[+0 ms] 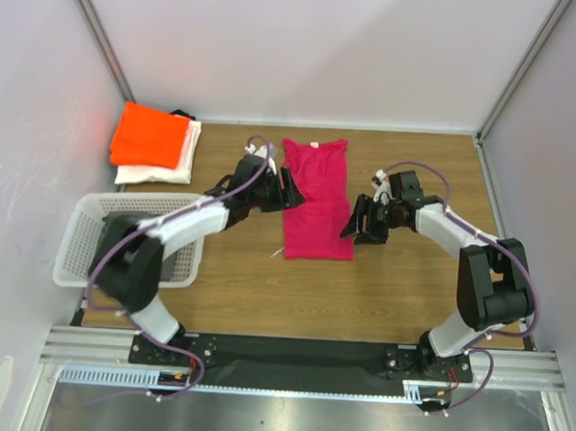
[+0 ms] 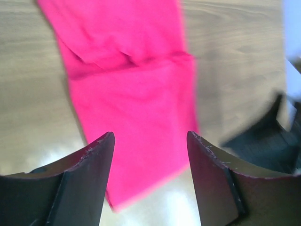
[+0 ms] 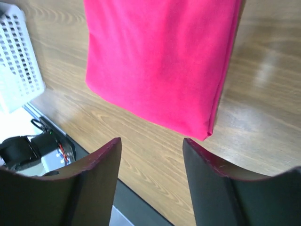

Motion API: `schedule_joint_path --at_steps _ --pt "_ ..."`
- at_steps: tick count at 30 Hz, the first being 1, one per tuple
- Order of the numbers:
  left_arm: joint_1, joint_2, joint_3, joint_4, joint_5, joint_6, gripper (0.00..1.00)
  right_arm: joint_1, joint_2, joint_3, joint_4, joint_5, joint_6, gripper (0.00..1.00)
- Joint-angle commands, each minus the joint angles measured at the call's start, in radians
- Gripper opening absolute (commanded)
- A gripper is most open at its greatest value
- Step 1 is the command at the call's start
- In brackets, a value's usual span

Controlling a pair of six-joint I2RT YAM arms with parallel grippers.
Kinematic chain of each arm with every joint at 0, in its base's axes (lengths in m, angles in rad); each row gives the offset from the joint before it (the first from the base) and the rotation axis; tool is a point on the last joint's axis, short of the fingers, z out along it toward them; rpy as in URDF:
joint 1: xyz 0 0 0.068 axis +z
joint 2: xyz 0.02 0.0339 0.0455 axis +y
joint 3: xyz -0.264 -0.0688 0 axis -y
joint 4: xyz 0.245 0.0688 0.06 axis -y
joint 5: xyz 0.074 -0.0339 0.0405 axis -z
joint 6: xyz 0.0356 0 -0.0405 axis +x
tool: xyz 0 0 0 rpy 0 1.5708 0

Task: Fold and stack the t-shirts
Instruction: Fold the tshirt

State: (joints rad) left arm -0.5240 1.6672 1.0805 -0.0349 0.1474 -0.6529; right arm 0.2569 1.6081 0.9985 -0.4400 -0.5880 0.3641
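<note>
While beside the magenta t-shirt (image 1: 316, 200), left fingers (image 2: 84, 179) and right fingers (image 3: 89, 183) spread, empty, pointed inward.

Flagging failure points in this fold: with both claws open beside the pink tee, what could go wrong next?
The pink tee lies as a long layered strip. The left claw or right claw might pinch only the top layer, undoing the fold.
A crease crosses it, so the next fold may come out uneven.
The orange tee sits offset on the white tee, so a third could slide off.
</note>
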Motion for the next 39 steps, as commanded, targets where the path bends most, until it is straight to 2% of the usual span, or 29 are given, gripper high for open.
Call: schedule_joint_path --at_steps 1,2,5,9,15,25,30,34,37,38,39 --pt "-0.05 -0.135 -0.126 -0.068 -0.111 0.0 0.69 -0.021 -0.001 -0.017 0.007 0.033 -0.007 0.63" --pt "-0.066 -0.164 -0.192 -0.045 -0.114 -0.028 0.7 -0.024 0.003 -0.03 0.021 0.03 -0.007 0.63" --pt "-0.118 -0.199 -0.264 -0.034 -0.173 -0.123 0.71 -0.027 -0.013 -0.09 0.089 0.047 0.01 0.68" --pt "-0.159 -0.204 -0.268 -0.071 -0.22 -0.214 0.73 -0.025 -0.011 -0.13 0.127 0.047 0.03 0.69" --pt "-0.169 -0.135 -0.252 -0.088 -0.218 -0.228 0.67 -0.027 0.001 -0.192 0.234 0.077 0.082 0.59" --pt "-0.179 -0.113 -0.333 0.019 -0.19 -0.303 0.64 -0.025 0.062 -0.192 0.227 0.062 0.038 0.55" --pt "-0.182 -0.098 -0.352 0.066 -0.178 -0.313 0.63 -0.022 0.073 -0.196 0.224 0.048 0.039 0.45" --pt "-0.18 -0.078 -0.355 0.089 -0.177 -0.312 0.58 -0.012 0.061 -0.218 0.23 0.048 0.044 0.42" --pt "-0.182 -0.06 -0.358 0.096 -0.174 -0.315 0.49 -0.001 0.072 -0.219 0.231 0.045 0.047 0.27" --pt "-0.18 -0.058 -0.36 0.098 -0.175 -0.314 0.38 0.002 0.072 -0.222 0.233 0.045 0.047 0.23" --pt "-0.18 -0.057 -0.361 0.098 -0.178 -0.315 0.32 0.004 0.073 -0.225 0.236 0.045 0.052 0.15"
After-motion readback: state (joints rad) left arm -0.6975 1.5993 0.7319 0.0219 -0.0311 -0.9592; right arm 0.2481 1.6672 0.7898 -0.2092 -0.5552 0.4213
